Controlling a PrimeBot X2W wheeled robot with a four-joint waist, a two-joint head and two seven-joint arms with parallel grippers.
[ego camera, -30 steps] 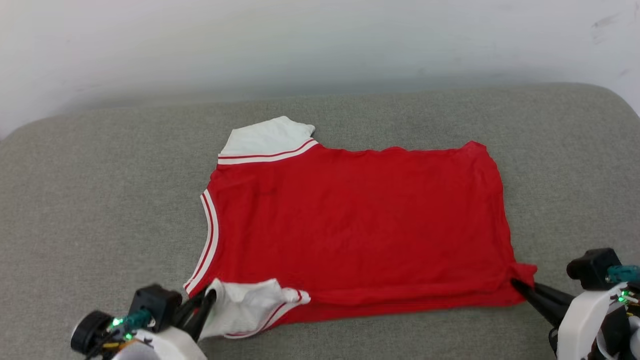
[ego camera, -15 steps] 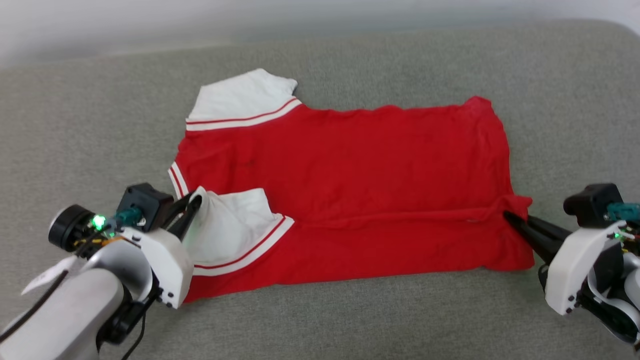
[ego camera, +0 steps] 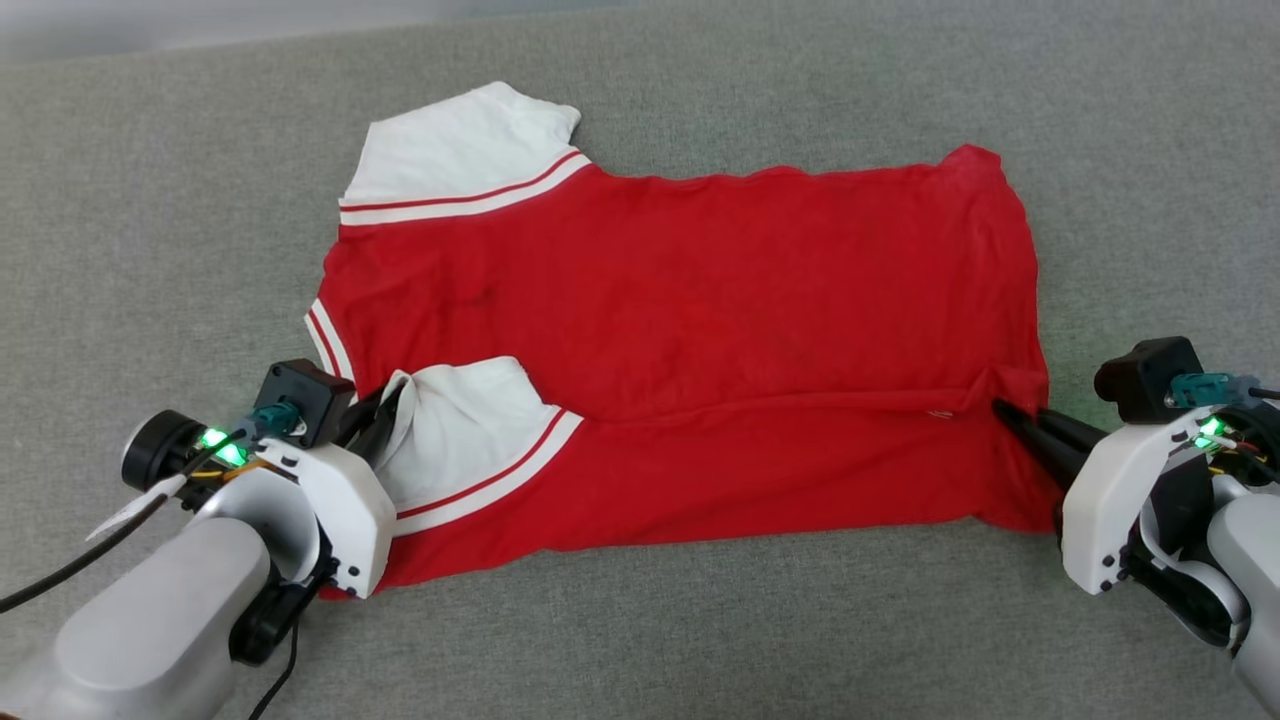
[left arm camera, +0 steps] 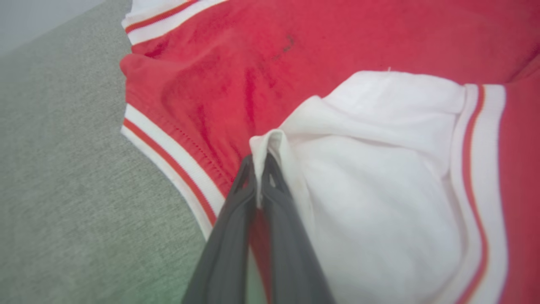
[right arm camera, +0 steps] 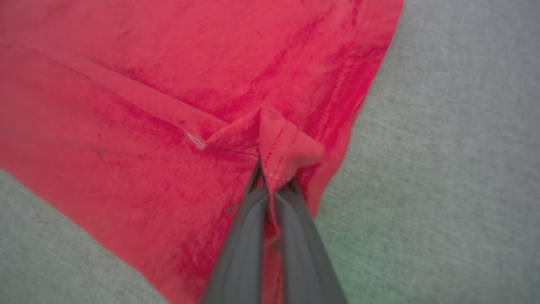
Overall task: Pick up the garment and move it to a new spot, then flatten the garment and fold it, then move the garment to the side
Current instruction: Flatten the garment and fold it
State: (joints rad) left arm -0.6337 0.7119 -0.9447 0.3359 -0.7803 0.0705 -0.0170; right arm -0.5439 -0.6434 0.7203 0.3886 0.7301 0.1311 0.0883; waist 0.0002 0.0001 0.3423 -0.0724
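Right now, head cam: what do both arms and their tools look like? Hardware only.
Left tool: two long, dark grey tapered fingers on a white shell, black boxy module with teal connector, green lights lit, black round knob. Pale grey forearm with a white tag and black cable. Right tool: same fingers, white shell, black module, teal connector, green light, thin coloured wires.

Matt cloth garment (ego camera: 700,330), woven table covering
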